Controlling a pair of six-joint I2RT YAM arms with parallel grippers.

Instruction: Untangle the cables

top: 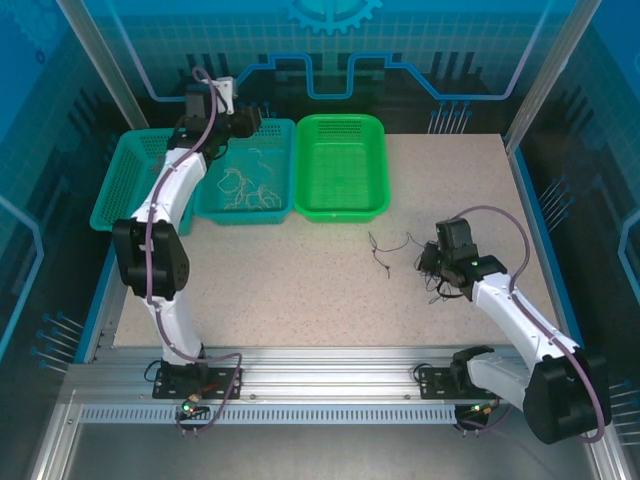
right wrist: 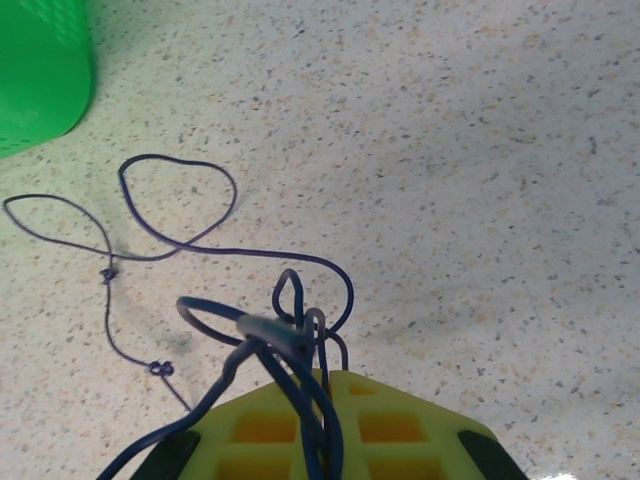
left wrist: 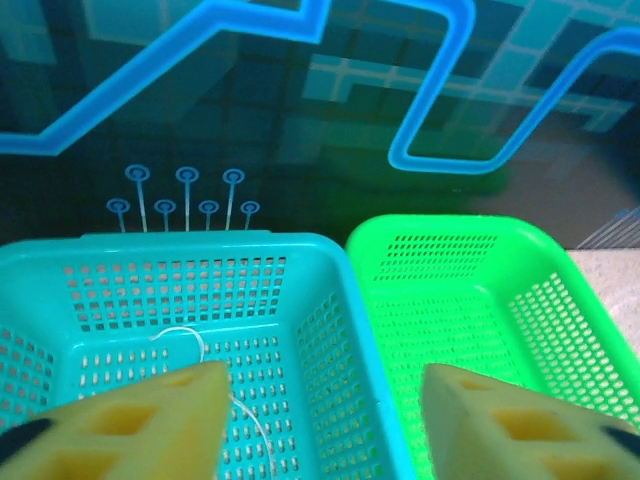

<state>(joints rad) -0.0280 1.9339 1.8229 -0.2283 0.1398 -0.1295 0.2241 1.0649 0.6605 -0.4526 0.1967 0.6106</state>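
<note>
The right gripper has its yellow pads pressed together on a bunch of dark cables (blue-purple and very thin). The strands cross over the pad tops in a tight knot. Beyond the fingertips they spread over the speckled table in loose open loops, and the farthest loop ends in small kinks off to the gripper's left. The left gripper is spread wide and holds nothing. One pad hangs over the teal basket and the other over the green basket. Pale cables, fine, whitish and curly, lie in the teal basket beneath it (one white strand curls just past the pad on that side).
</note>
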